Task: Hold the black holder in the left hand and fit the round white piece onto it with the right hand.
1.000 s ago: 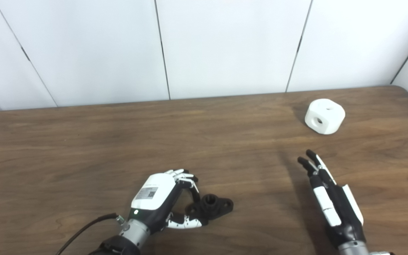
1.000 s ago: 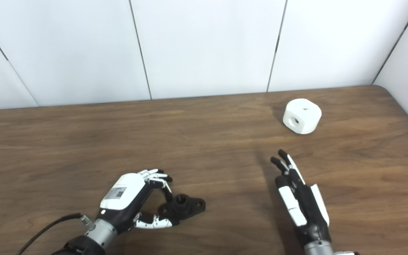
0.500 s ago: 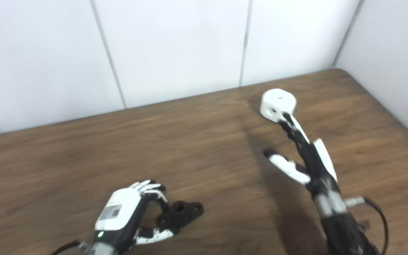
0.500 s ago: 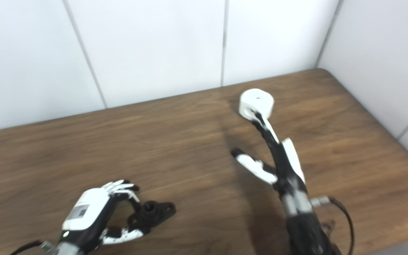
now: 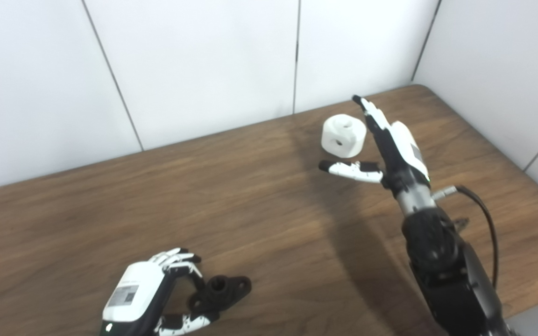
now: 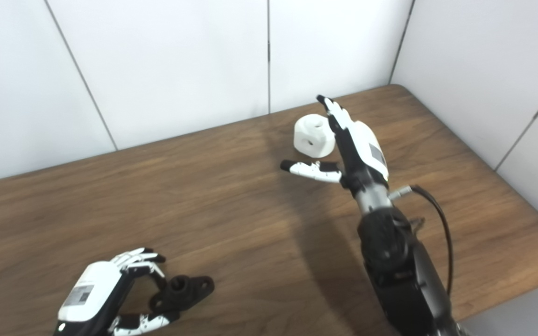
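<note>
Left eye view: two loose things lie on the wooden counter (image 5: 87, 200), one black holder (image 5: 222, 289) and one round white piece (image 5: 343, 135), and two hands work over them. The black holder sits at the near left, with a raised round socket and a flat lug pointing right. The left hand (image 5: 150, 298) curls around the holder's left end, fingers above and thumb below it, touching; whether it truly clamps the holder cannot be told. A small grey label sits on the back of this hand, too small to read. The round white piece stands at the far right near the wall, with one hole on top and one in its side. The right hand (image 5: 390, 144) is spread wide and empty, fingers reaching past the piece's right side, thumb stretched out in front of it.

Right eye view: the same count, one holder (image 6: 182, 291), one white piece (image 6: 313, 134), two hands. The right hand (image 6: 355, 144) carries a grey label on its back, also unreadable. One black cable (image 6: 437, 219) loops from its wrist.
</note>
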Controlling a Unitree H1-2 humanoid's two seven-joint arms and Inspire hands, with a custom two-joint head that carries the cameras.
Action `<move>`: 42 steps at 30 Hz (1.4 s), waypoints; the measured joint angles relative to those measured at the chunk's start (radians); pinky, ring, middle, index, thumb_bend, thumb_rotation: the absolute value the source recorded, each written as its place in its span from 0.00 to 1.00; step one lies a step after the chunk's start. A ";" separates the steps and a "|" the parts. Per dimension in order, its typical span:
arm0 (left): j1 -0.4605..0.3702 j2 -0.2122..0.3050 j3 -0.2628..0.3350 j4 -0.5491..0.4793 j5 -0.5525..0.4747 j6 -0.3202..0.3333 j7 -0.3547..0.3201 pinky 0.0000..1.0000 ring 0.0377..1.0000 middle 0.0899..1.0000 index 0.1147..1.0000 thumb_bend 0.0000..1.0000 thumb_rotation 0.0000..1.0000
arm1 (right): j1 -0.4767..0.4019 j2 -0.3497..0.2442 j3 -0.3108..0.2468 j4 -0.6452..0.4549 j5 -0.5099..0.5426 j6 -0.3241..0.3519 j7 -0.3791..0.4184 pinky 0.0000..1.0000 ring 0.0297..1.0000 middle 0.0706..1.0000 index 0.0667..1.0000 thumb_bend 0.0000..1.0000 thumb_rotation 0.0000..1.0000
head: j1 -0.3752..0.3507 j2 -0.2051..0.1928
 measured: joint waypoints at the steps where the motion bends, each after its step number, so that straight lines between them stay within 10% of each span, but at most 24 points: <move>1: 0.000 0.000 0.001 0.001 0.000 -0.002 0.002 0.82 0.85 0.75 0.42 0.52 0.05 | -0.019 -0.017 -0.001 0.020 -0.005 0.014 0.007 0.97 1.00 1.00 0.93 0.77 0.41 | 0.000 0.000; 21: 0.010 0.001 0.011 -0.003 0.000 -0.008 0.004 0.82 0.85 0.76 0.42 0.52 0.05 | -0.270 -0.150 0.047 0.413 -0.051 0.080 0.054 0.97 1.00 0.98 0.85 0.82 0.35 | -0.023 -0.009; 42: 0.014 0.001 0.015 -0.007 -0.011 -0.008 0.004 0.82 0.85 0.75 0.42 0.52 0.05 | -0.298 -0.150 0.081 0.515 -0.083 0.081 0.071 0.95 1.00 0.93 0.75 0.86 0.33 | -0.021 -0.008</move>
